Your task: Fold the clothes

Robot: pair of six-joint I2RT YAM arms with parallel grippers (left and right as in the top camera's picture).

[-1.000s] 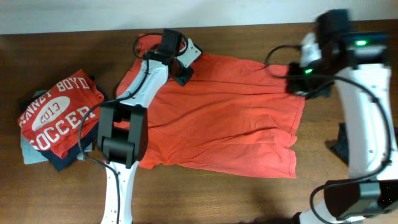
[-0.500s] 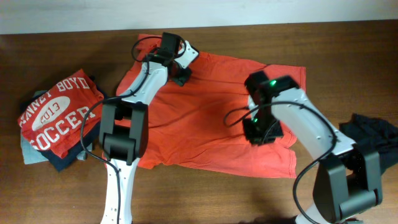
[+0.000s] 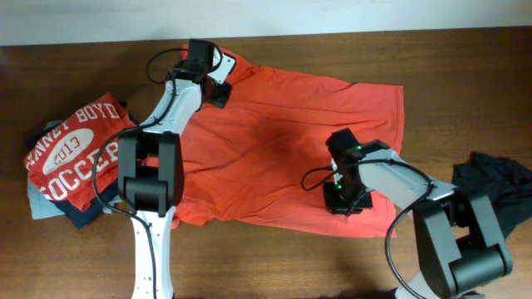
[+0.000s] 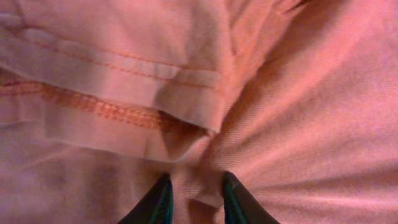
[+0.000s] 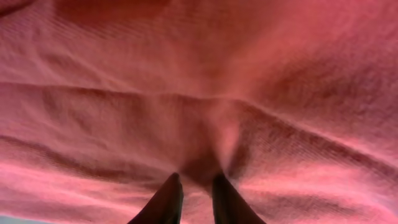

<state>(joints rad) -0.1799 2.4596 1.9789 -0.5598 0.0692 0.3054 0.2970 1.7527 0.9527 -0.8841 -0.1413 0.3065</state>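
The large orange-red shirt (image 3: 283, 149), one of the clothes, lies spread across the middle of the table. My left gripper (image 3: 218, 90) is down on its far left corner. In the left wrist view that gripper (image 4: 196, 182) is part open around a small fold of the shirt (image 4: 298, 124), just below a stitched hem. My right gripper (image 3: 343, 198) presses on the shirt's near right part. Seen from the right wrist, it (image 5: 196, 179) is part open over a ridge of the same orange cloth (image 5: 186, 74).
A red tee with white "SOCCER" print (image 3: 75, 149) lies at the left on a dark navy piece (image 3: 83, 214) and a pale grey-blue piece (image 3: 41, 203). A dark garment (image 3: 499, 178) is bunched at the right edge. The wooden table (image 3: 465, 58) shows around them.
My right arm has swung from the shirt's far right corner down to its near right part. The left gripper has shifted left with the shirt's corner. The dark garment at the right is now uncovered.
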